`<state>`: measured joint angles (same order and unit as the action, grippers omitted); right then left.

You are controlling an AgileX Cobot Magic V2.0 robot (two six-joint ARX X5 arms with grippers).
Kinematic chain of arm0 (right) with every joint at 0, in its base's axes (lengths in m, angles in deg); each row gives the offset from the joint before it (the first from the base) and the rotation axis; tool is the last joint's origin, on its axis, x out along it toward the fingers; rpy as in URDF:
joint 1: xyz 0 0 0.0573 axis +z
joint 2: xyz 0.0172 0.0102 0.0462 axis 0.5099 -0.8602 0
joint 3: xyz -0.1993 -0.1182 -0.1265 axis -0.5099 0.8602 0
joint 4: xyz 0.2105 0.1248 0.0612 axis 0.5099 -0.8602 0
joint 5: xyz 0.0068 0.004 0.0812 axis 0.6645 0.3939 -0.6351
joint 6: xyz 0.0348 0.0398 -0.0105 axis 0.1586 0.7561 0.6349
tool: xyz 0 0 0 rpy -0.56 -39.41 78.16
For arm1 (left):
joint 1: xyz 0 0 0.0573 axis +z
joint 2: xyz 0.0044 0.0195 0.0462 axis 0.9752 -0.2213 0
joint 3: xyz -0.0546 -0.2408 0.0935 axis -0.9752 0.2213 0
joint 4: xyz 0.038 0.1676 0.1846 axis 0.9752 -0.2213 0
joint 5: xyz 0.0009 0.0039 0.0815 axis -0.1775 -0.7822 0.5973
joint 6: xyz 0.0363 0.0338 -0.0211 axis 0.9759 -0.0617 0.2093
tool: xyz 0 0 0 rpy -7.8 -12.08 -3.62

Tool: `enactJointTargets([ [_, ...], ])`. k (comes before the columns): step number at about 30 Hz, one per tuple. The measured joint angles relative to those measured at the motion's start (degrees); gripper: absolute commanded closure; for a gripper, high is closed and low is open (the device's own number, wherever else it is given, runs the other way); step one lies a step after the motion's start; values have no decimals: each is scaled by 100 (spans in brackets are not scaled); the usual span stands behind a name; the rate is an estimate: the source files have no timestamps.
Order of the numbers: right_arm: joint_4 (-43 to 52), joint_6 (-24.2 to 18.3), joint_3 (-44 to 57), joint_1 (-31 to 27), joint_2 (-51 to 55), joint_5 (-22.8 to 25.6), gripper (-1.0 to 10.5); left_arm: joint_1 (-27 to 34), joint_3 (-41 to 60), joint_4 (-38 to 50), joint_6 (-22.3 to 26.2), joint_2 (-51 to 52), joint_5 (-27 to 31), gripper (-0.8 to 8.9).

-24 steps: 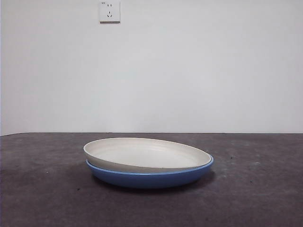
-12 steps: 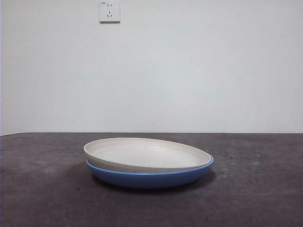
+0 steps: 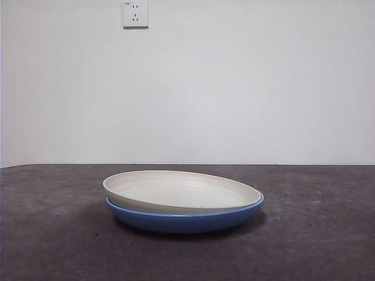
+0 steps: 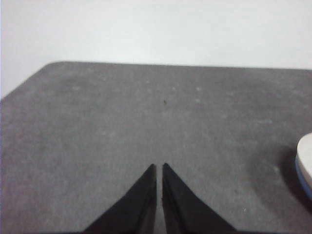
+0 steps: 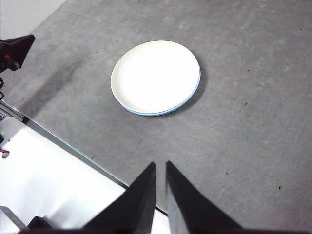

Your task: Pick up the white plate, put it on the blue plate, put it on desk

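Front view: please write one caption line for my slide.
White plate resting slightly tilted in the blue plate on the desk; no arm in view.

Speckled dark grey desk [image 3: 53, 234]; blue plate [image 3: 187, 221] rests directly on it, near centre.

Plain white wall [image 3: 234, 88], one socket [image 3: 135, 14].

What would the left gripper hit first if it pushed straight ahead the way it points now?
Probably just bare desk. The left gripper points past the white plate on the blue plate, off to one side; depth is unclear.
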<state>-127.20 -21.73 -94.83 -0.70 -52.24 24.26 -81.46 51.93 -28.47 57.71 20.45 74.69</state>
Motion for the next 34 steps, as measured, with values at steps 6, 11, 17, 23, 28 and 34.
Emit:
enactJointTargets([
  [6,0,0,0,0,0,0,917,4,24,-208,4,-2,33,793],
  [11,0,0,0,0,0,0,917,11,24,-208,20,0,33,793],
  [17,0,0,0,0,0,0,917,11,24,-208,22,0,33,793],
  [23,0,0,0,0,0,0,917,11,24,-208,20,0,33,793],
  [28,0,0,0,0,0,0,917,11,24,-208,22,0,33,793],
  [34,2,-326,74,-345,11,293,918,11,24,-208,22,0,33,793],
])
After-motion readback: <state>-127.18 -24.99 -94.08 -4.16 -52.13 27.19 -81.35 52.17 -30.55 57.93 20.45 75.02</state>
